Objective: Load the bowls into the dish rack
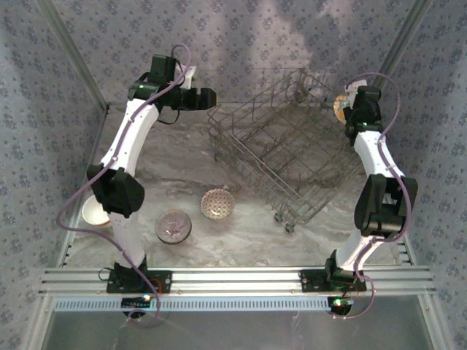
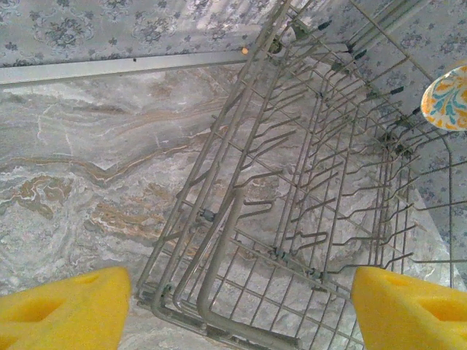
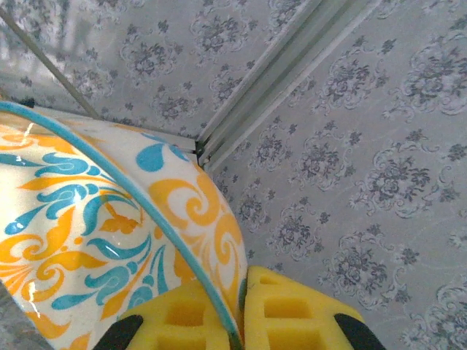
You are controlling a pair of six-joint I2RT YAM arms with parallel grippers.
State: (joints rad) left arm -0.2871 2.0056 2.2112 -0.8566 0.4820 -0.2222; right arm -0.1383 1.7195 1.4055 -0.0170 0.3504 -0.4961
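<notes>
**Top external view.** The large grey wire dish rack (image 1: 276,146) stands at an angle on the marbled table (image 1: 248,240), between the two arms. The left gripper (image 1: 208,98) is held just beside the rack's far left corner and points toward it. The right gripper (image 1: 349,109) is raised at the rack's far right corner. A round bowl patterned in orange and blue (image 1: 338,109) is seen at its tip, close to the rack's outer side. Three more bowls lie on the table near the left arm, well apart from both grippers:

- a round bowl with a fine lattice pattern (image 1: 217,203)
- a grey-speckled bowl (image 1: 173,227)
- a plain white bowl (image 1: 93,210), partly hidden by the arm

**Left wrist view.** The left gripper (image 2: 237,295) is spread wide. Its yellow foam fingers (image 2: 66,310) sit at the two lower corners, and nothing is gripped between them. The rack's corner and upright tines are seen beyond the fingers. The orange-and-blue bowl (image 2: 446,97) is seen past the rack's far wall.

**Right wrist view.** The right gripper (image 3: 237,310) is closed on the rim of the orange-and-blue bowl (image 3: 109,240). One yellow pad (image 3: 292,313) is pressed against each face of the bowl's wall. The bowl is held on edge in front of the patterned enclosure wall (image 3: 365,182).
</notes>
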